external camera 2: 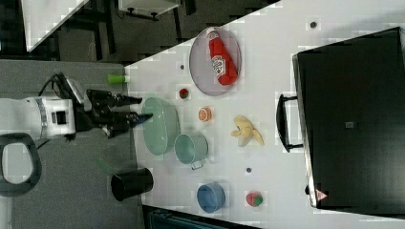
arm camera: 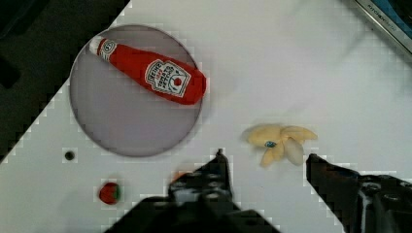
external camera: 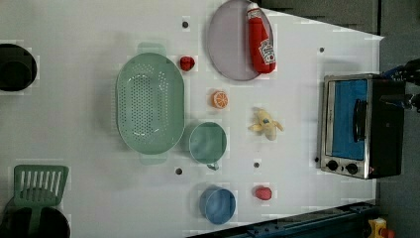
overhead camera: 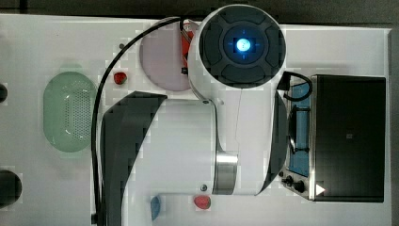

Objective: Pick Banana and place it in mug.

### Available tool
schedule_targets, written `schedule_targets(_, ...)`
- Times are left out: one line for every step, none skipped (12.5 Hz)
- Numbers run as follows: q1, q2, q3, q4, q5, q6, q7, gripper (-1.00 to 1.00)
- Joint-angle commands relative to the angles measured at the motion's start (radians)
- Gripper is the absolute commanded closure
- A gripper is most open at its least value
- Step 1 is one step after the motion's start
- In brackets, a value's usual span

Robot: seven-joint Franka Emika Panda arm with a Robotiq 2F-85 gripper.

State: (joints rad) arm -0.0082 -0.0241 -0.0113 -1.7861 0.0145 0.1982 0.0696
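White arm (external camera 2: 28, 119), silver band, black cable, black tool (external camera 2: 136, 109)

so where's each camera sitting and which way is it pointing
Top view: above the arm, facing straight down; the arm's white body covers the table middle, beside the colander and oven.
Left view: high, looking down on the table; banana, mug, ketchup bottle.
Right view: high at the table's side; arm and open gripper at the right view's left.
Wrist view: on the wrist, looking past the fingers at banana and plate.
Left, right and wrist views share banana, plate and bottle.
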Motion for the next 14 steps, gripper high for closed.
schedule_targets(0.01,-0.321,-0.034,-0.176,-0.041,-0.162,0.03,-0.59)
schedule_targets(0.01,-0.32,-0.034,-0.176,-0.041,-0.161,0.03,-0.8)
schedule_targets(0.01,-0.319,-0.034,-0.178,-0.041,-0.161,0.029,-1.0)
schedule_targets(0.01,-0.316,-0.034,-0.187,-0.041,-0.16,0.029,-1.0)
schedule_targets(0.01,-0.31,-0.034,-0.206,-0.041,-0.148,0.029,-1.0)
schedule_targets(0.011,-0.301,-0.034,-0.234,-0.041,-0.118,0.029,-1.0)
schedule_targets(0.011,-0.291,-0.033,-0.269,-0.041,-0.074,0.024,-1.0)
schedule_targets(0.012,-0.278,-0.033,-0.311,-0.041,-0.02,-0.001,-1.0)
schedule_targets(0.012,-0.262,-0.033,-0.356,-0.041,0.043,-0.052,-1.0)
schedule_targets(0.012,-0.243,-0.033,-0.402,-0.041,0.115,-0.114,-1.0)
schedule_targets(0.012,-0.219,-0.034,-0.445,-0.041,0.192,-0.176,-1.0)
schedule_targets(0.011,-0.191,-0.034,-0.485,-0.041,0.26,-0.247,-1.0)
schedule_targets(0.011,-0.159,-0.035,-0.519,-0.041,0.322,-0.317,-1.0)
schedule_targets(0.01,-0.124,-0.036,-0.546,-0.041,0.377,-0.388,-1.0)
